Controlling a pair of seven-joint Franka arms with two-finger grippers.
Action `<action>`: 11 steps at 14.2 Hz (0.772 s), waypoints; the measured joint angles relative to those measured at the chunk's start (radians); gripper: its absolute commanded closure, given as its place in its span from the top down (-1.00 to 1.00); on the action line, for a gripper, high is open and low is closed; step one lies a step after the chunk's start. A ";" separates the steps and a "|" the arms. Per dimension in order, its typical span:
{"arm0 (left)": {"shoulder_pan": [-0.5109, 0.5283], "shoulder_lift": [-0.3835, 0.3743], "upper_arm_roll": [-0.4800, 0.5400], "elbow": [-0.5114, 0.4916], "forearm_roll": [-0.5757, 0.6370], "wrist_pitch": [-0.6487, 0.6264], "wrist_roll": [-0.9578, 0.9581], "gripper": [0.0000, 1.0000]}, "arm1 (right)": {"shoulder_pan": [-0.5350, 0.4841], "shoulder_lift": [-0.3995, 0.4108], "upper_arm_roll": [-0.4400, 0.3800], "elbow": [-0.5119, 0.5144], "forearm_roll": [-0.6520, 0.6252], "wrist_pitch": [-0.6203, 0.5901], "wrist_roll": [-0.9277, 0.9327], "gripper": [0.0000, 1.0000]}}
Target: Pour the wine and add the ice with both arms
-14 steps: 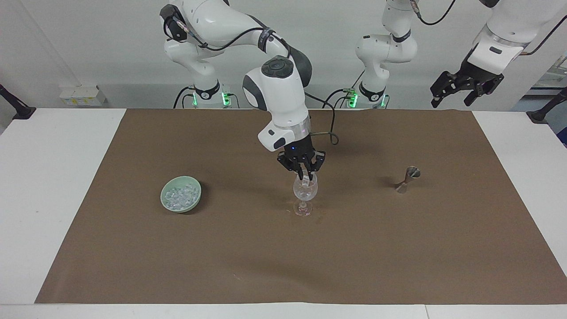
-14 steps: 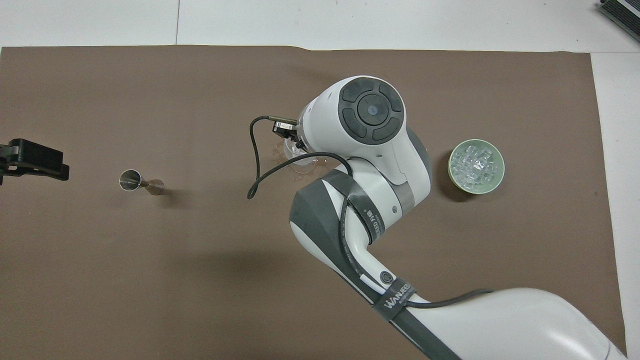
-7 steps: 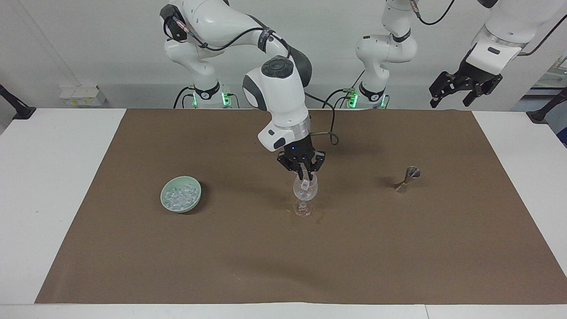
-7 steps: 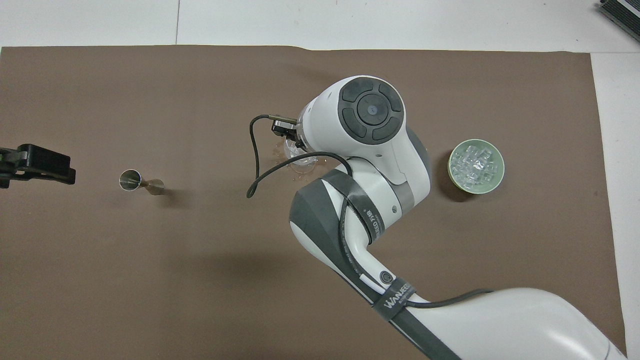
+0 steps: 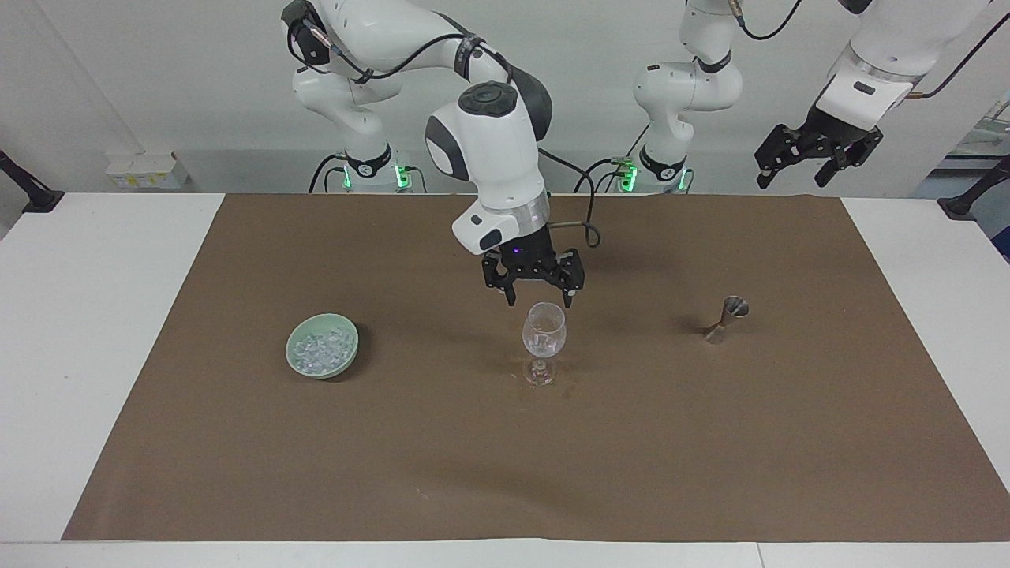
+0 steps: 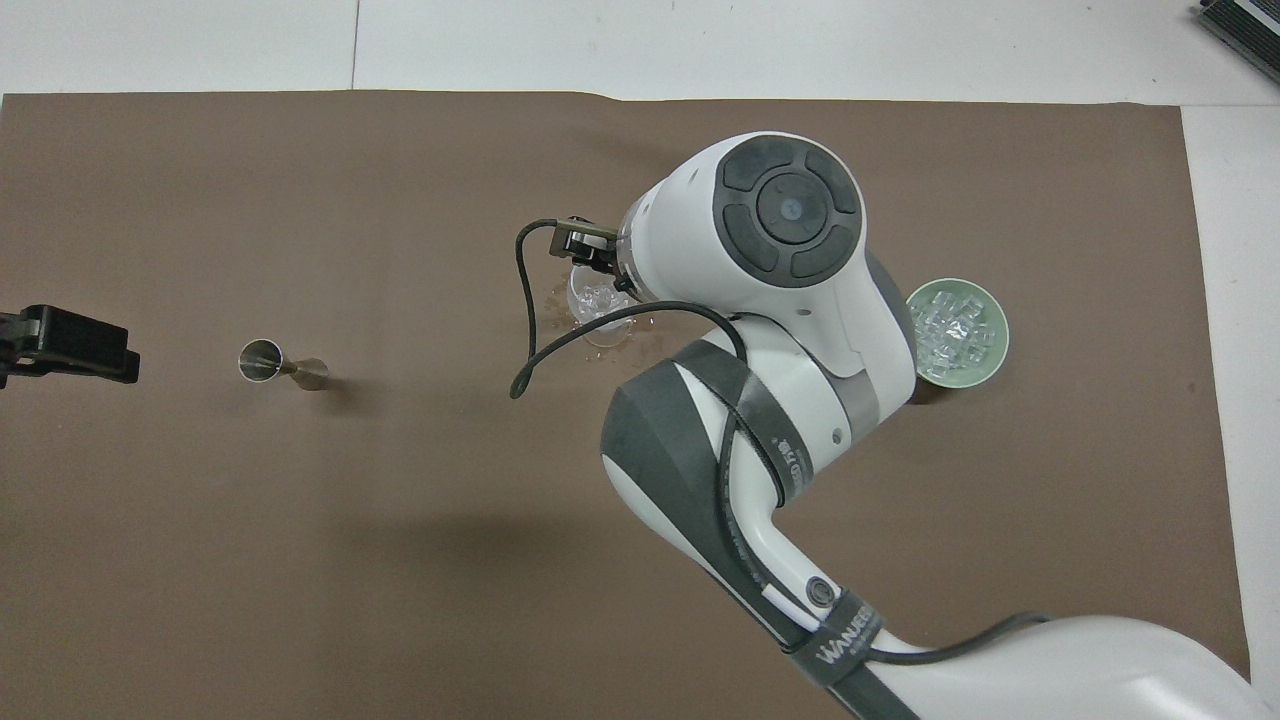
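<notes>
- Brown paper covers most of the white bench, with a pale wall at the robots' end.
- Right tool hangs just above the rim of the stemmed glass, fingers spread wide apart and holding nothing; the overhead view hides most of it under the arm's wrist.
- That glass stands upright near the middle of the paper, clear, with a few glassy bits low in its bowl; whether they are ice or glints is hard to tell.
- Toward the right arm's end of the bench sits the pale green bowl, well apart from the glass.
- Ice fills the bowl as a heap of small clear, whitish chunks, glassy and angular, each tiny against the bowl.
- Metal jigger stands toward the left arm's end, upright, also well apart from the glass.
- Left tool waits raised over that end, fingers apart and empty.
</notes>
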 measured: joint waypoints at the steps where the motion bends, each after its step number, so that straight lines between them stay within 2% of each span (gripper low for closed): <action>1: 0.007 0.000 0.000 -0.003 0.000 0.001 0.015 1.00 | -0.013 -0.022 -0.001 -0.013 -0.003 -0.011 -0.001 1.00; 5: 0.031 0.001 0.001 -0.013 0.000 0.009 0.032 1.00 | -0.095 -0.133 -0.002 -0.104 -0.011 -0.085 -0.077 1.00; 11: 0.031 0.001 -0.003 -0.027 0.000 0.037 0.032 1.00 | -0.210 -0.234 -0.004 -0.130 -0.011 -0.236 -0.228 1.00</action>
